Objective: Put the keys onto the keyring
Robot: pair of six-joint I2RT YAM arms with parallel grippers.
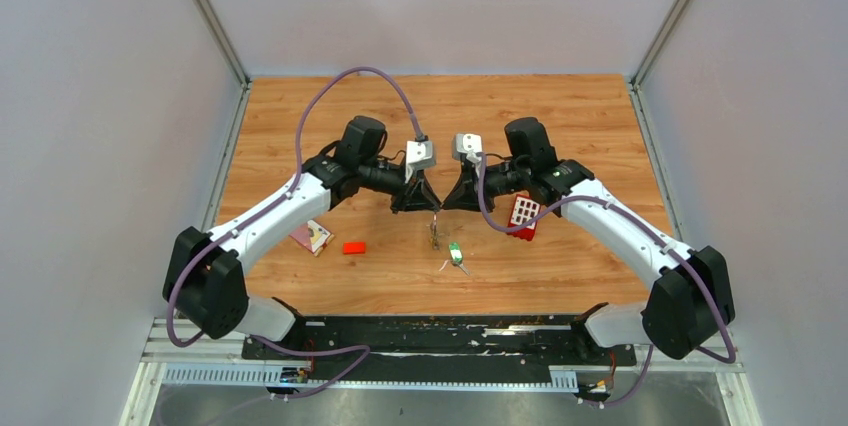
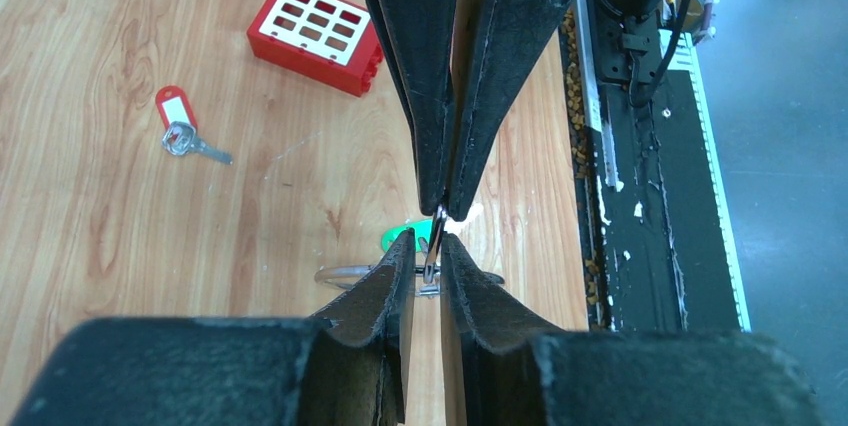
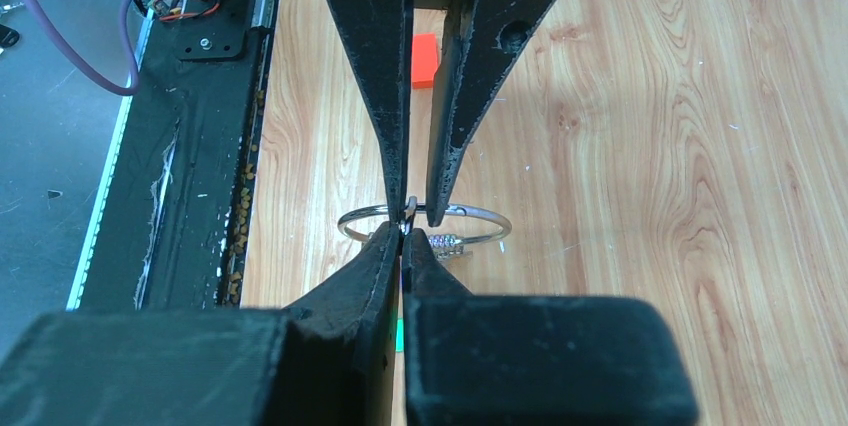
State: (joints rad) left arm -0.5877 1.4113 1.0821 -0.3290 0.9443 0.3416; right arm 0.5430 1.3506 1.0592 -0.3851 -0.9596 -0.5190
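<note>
The right fingers point(image 3: 380, 261) were clenched on a slim silver key point(image 2: 432, 244), seen edge-on, so its head could not be made out. The left fingers point(image 2: 392, 281) flanked the same key with a narrow gap, and whether they pressed on it could not be told. The keyring point(image 3: 478, 210) sat directly under the meeting fingertips, which hid its middle. It was unclear whether it rested on the table point(image 1: 300, 116) or hung just above it.

Three keys could be counted:
- the held one
- a green-headed key point(image 1: 456, 255) just beside the ring, largely covered in both wrist views
- a red-headed key point(image 2: 172, 108) near the red block with white squares point(image 2: 315, 34)

There was one ring and two red blocks, the second a small plain red block point(image 1: 353, 247). A pink-and-yellow flat piece point(image 1: 312, 236) lay at the left arm's edge.

The fingertips met near the table's middle, well back from the black rail point(image 1: 440, 331). The widest room lay toward the back wall.
</note>
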